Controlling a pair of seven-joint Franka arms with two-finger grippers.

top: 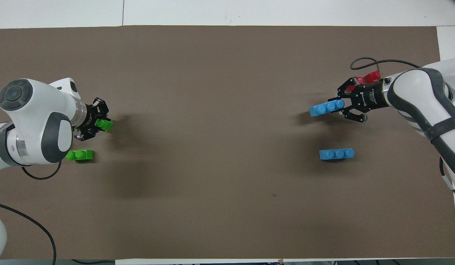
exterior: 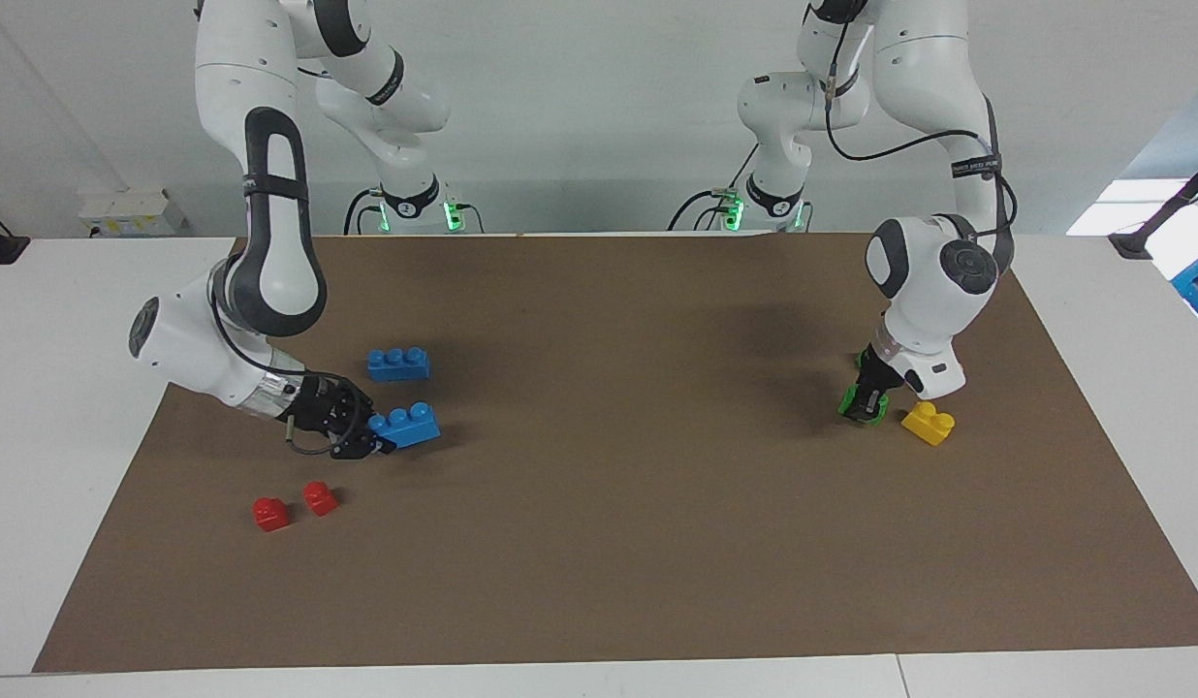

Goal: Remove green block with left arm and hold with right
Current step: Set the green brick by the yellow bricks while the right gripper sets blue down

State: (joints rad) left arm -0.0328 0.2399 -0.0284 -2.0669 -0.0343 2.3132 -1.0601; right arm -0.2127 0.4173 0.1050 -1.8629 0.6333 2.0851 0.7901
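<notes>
My left gripper (exterior: 864, 406) is shut on a small bright green block (exterior: 847, 401), low over the mat at the left arm's end, right beside a yellow brick (exterior: 929, 423). In the overhead view the left gripper (top: 99, 124) holds this green block (top: 106, 125). A second green block (top: 80, 155) lies on the mat nearer to the robots, mostly hidden by the arm in the facing view. My right gripper (exterior: 378, 442) is shut on one end of a blue three-stud brick (exterior: 406, 425), just above the mat at the right arm's end; it also shows from overhead (top: 342, 106) with that brick (top: 326, 108).
Another blue brick (exterior: 398, 364) lies on the mat nearer to the robots than the held one. Two red pieces (exterior: 270, 513) (exterior: 319, 497) lie farther out, close to the right gripper. The brown mat (exterior: 599, 543) covers the table's middle.
</notes>
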